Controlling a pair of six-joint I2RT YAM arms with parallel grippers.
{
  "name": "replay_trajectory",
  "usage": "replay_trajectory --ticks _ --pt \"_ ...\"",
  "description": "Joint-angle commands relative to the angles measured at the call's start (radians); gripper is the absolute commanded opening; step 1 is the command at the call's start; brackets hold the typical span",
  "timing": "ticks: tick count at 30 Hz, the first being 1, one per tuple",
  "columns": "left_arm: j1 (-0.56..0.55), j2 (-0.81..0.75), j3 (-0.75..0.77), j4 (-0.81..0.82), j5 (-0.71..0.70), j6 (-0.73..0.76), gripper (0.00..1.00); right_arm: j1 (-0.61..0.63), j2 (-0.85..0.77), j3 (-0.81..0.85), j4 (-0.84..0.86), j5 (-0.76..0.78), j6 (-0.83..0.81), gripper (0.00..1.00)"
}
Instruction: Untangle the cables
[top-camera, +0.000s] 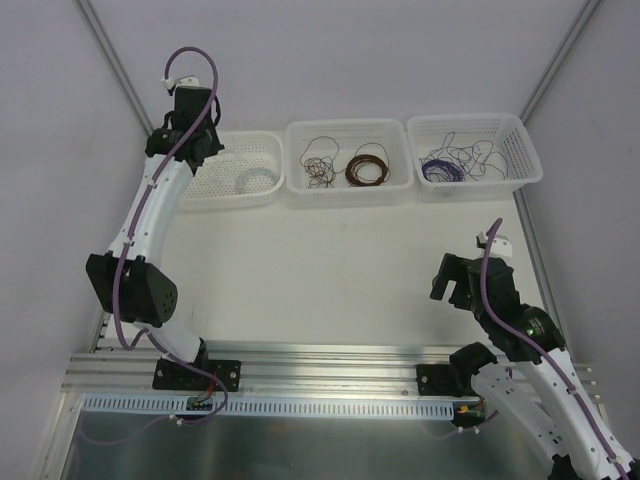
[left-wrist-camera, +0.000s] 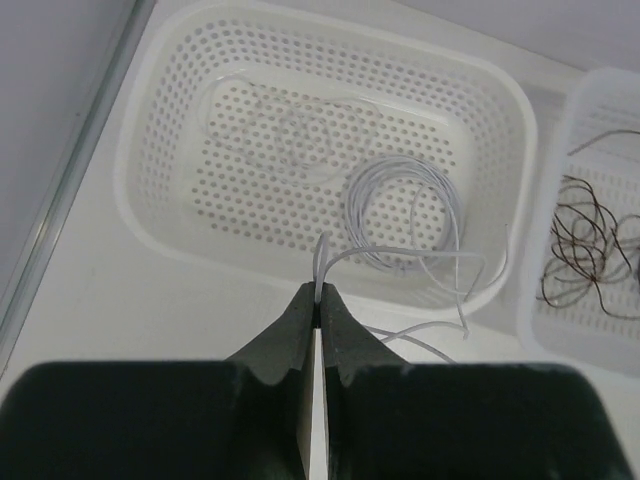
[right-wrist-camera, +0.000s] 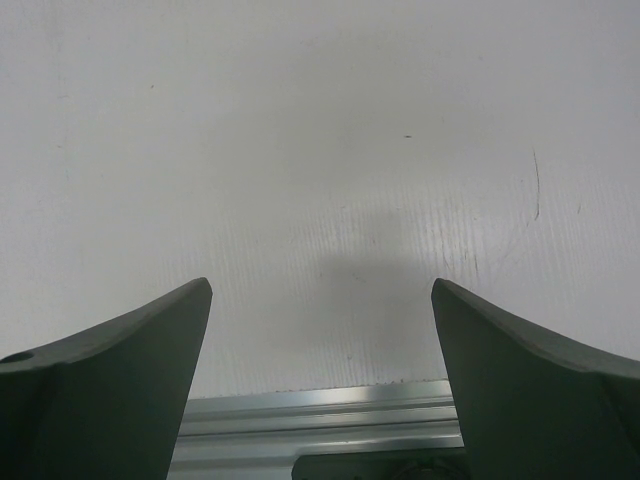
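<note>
Three baskets (top-camera: 348, 190). Cables (top-camera: 319, 166): brown scribbles middle basket, purple right. Left gripper (left-wrist-camera: 320, 292), arm stretched far, pinches pale wire (left-wrist-camera: 320, 262) over left basket's near rim. Right gripper (right-wrist-camera: 320, 285) splayed, low above table (right-wrist-camera: 320, 120).

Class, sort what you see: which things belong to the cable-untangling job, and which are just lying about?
Job: scribbly dark brown wires; scribbly purple wires; pale wire pinched by left end effector.
Lying about: neat brown coil.

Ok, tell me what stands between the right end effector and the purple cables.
Only the basket's near wall, in front of the purple cables; the table between it and the right end effector shows nothing else.
</note>
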Motion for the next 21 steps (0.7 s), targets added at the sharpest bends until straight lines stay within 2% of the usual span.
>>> replay_trajectory --ticks 1,8,9,10,11,12,17,20,21 --pt "0.081 0.134 0.103 -0.011 0.017 0.019 0.0 0.004 0.015 0.016 0.028 0.006 -0.013 0.97" --pt "0.222 0.377 0.303 -0.009 0.002 -0.035 0.0 0.002 0.056 0.023 0.034 0.016 -0.033 0.97" --pt "0.242 0.412 0.314 -0.011 0.005 -0.043 0.04 0.002 0.062 0.027 0.035 0.016 -0.036 0.97" --pt "0.251 0.429 0.323 -0.011 0.025 -0.053 0.13 0.002 0.068 0.027 0.038 0.018 -0.039 0.97" --pt "0.259 0.441 0.34 -0.011 0.036 -0.055 0.29 0.004 0.077 0.03 0.043 0.015 -0.042 0.97" --pt "0.265 0.456 0.343 -0.011 0.042 -0.054 0.38 0.002 0.084 0.031 0.041 0.016 -0.047 0.97" --pt "0.278 0.426 0.303 -0.008 0.082 -0.034 0.68 0.004 0.094 0.051 0.041 0.013 -0.058 0.97" --pt "0.276 0.328 0.241 -0.011 0.141 -0.024 0.91 0.002 0.079 0.072 0.032 0.018 -0.07 0.97" --pt "0.276 0.302 0.22 -0.011 0.155 -0.024 0.91 0.004 0.079 0.08 0.029 0.022 -0.073 0.97"
